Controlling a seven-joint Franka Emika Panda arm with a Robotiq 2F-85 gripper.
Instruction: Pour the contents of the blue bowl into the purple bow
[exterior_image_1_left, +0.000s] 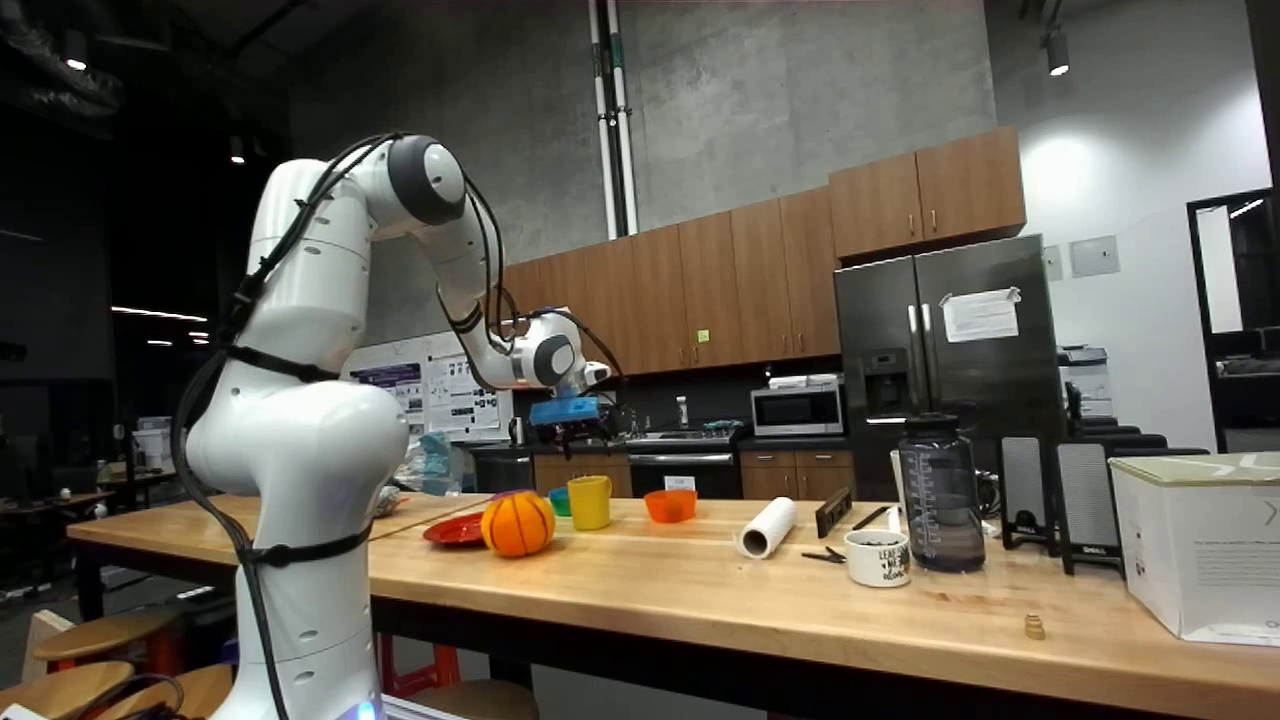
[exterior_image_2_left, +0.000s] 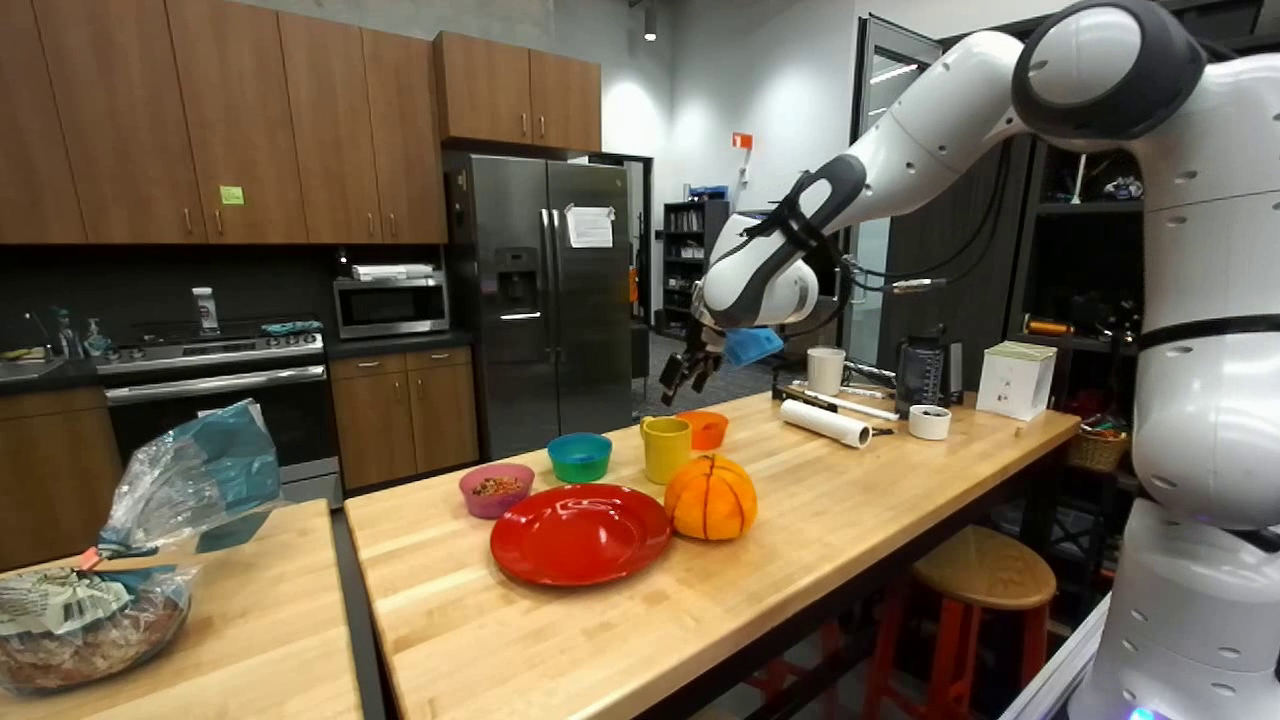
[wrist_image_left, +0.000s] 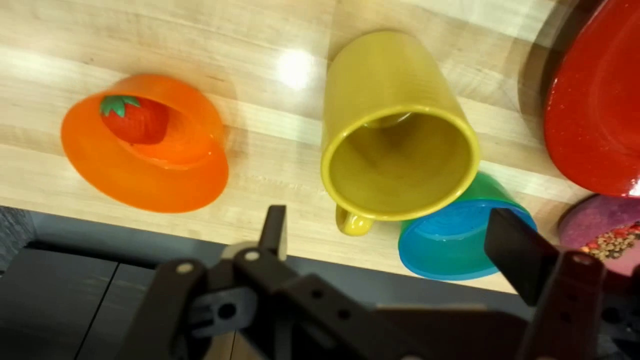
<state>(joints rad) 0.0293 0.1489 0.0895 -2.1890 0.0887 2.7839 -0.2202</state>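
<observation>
The hand (wrist_image_left: 385, 220) hangs wide, empty — it could knock the yellow mug (exterior_image_2_left: 667, 452), since the blue bowl (exterior_image_2_left: 580, 459) sits just beside.

The arm (exterior_image_1_left: 300, 430) is glossy white, its rounded shells (exterior_image_2_left: 1215, 290) marked with small grey dots (exterior_image_1_left: 307, 634). The elbow (exterior_image_2_left: 1172, 82) is dark grey around a white cap (exterior_image_2_left: 1086, 60). Below the elbow, black straps (exterior_image_1_left: 310, 552) bind black cables (exterior_image_1_left: 240, 310) and a blue light (exterior_image_1_left: 366, 711) glows. Past the elbow come a blue block (exterior_image_2_left: 752, 346) and the black claw (wrist_image_left: 386, 217), with silver screws (wrist_image_left: 251, 256) and round holes (wrist_image_left: 343, 314).
</observation>
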